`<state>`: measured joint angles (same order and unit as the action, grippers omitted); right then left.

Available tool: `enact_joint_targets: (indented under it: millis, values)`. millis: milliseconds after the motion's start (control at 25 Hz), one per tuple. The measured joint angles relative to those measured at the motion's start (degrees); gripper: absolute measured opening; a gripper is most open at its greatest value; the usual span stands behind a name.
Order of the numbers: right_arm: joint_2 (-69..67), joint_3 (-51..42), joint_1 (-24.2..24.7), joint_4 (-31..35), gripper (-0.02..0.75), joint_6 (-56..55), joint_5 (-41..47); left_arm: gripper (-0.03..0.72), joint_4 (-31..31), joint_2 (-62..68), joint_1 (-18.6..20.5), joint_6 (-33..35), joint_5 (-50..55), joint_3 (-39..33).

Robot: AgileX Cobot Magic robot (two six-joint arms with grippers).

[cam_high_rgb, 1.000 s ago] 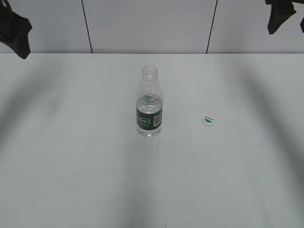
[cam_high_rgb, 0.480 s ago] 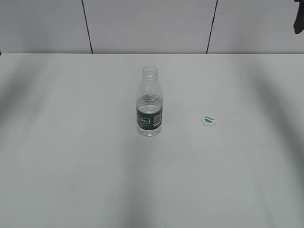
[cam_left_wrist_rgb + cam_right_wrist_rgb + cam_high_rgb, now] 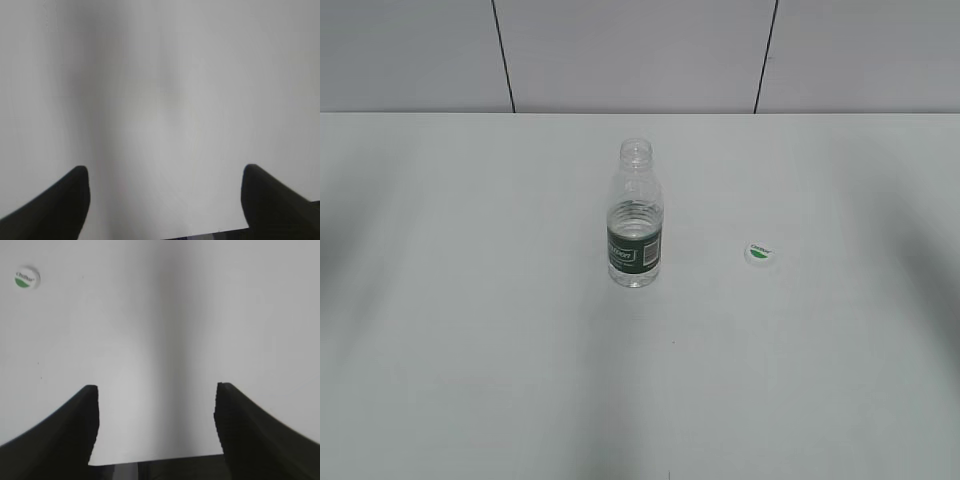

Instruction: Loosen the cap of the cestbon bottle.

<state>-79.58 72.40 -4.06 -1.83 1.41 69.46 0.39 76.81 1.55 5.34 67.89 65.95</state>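
Clear cestbon bottle (image 3: 636, 220) stands uncapped (cap (image 3: 759, 253) beside).

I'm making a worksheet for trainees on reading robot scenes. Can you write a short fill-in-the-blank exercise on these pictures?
1. The bottle stands upright with its neck ____.
2. The cap lies on the table, to the ____ of the bottle in the exterior view.
3. Only the ____ wrist view shows the cap.
4. The left gripper and the right gripper both have their jaws ____.

Missing words: open (uncapped); right; right; open
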Motion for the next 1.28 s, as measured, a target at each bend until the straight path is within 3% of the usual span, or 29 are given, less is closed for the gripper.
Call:
enact_joint_targets:
  millis: [360,760,1000,1280]
  values:
    - [16.69,-11.87,0.0,2.15,0.552,0.0,0.3,0.552,-0.39,-18.68,0.0,0.0,-6.48,-16.88]
    - [27.74,-14.96,0.0,2.21,0.552,0.0,0.53,0.552,-0.77,-41.25,0.0,0.05,-7.66,-33.87]
    - [31.37,-16.26,0.0,2.21,0.552,0.0,0.48,0.552,-0.81,-53.48,0.0,0.05,-7.7,-34.94]
    - [34.31,-24.67,0.0,1.83,0.552,0.0,0.49,0.552,-0.81,-69.45,0.0,0.05,-7.64,-34.96]
